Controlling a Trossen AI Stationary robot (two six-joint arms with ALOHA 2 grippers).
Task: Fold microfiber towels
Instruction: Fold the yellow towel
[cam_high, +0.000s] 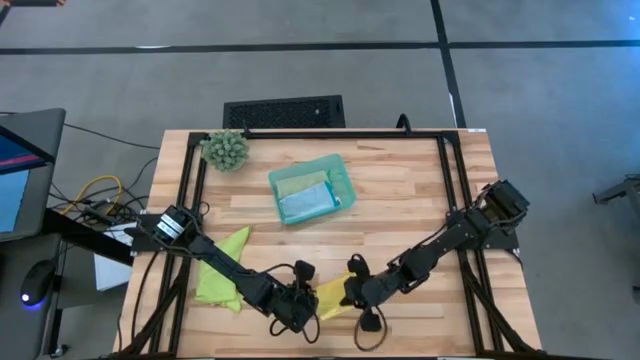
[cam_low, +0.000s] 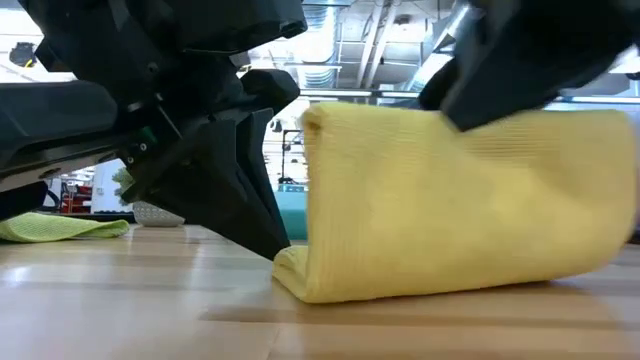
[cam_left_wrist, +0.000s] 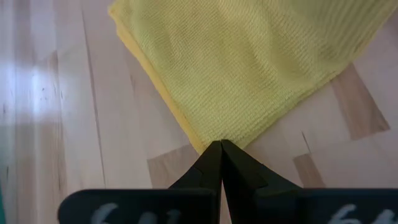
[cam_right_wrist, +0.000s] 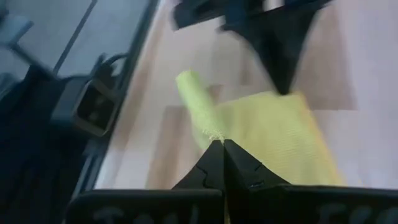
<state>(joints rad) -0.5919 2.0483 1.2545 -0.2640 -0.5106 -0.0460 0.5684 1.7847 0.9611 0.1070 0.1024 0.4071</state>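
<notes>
Two folded towels, a pale sage green cloth (cam_high: 297, 183) and a light blue one (cam_high: 306, 203), already sit in the teal plastic tray (cam_high: 344, 181), while the lime green microfiber towel (cam_high: 222, 270) lies loose on the wooden bench (cam_high: 400, 200), so I'd say we're about halfway. Right now my left end effector (cam_high: 305, 307) and right end effector (cam_high: 350, 296) are each clenched on a corner of the soft yellow microfiber towel (cam_high: 333, 293) at the bench's near edge. It's doubled over with the fold line on the right arm's side, and its long axis looks to run between the two arms.

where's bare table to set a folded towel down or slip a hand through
Bare wood lies right of the teal tray, up to the table's right rail, and along the far edge between the plant ball and that rail. The near edge is crowded: both claws meet on the yellow towel, with the lime green towel beside them.
</notes>
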